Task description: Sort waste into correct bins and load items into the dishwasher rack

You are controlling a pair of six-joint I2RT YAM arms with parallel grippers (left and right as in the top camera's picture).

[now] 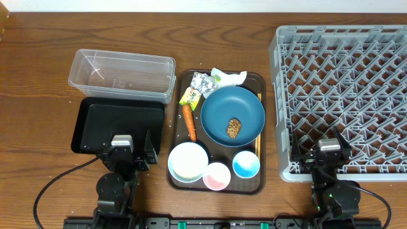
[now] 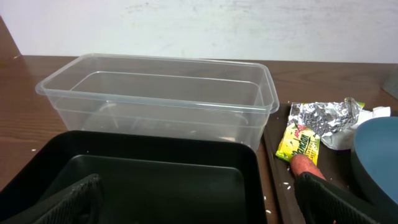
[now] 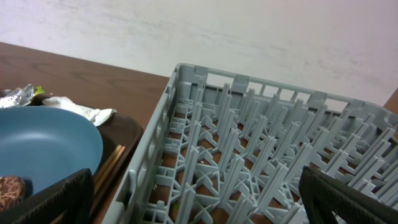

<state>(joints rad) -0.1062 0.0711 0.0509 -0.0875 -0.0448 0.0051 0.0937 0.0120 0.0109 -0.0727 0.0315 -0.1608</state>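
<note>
The grey rack (image 1: 343,95) stands at the right. The clear tub (image 1: 121,75) and the black tray (image 1: 121,121) are at the left, both empty. On the brown serving tray (image 1: 222,152) lie a blue plate (image 1: 233,105) holding a brown lump (image 1: 234,128), a carrot (image 1: 189,122), foil (image 1: 202,83), a yellow-green wrapper (image 1: 189,97), white paper (image 1: 229,78), a white bowl (image 1: 188,161), a pink cup (image 1: 217,176), a light blue cup (image 1: 246,165) and chopsticks (image 1: 258,138). Rice grains (image 2: 286,184) dot the tray. My left gripper (image 1: 130,152) is open over the black tray's front. My right gripper (image 1: 331,152) is open over the rack's front edge.
The wooden table's front edge is at both arm bases. A white wall backs the table. Black cables trail from each arm base along the front.
</note>
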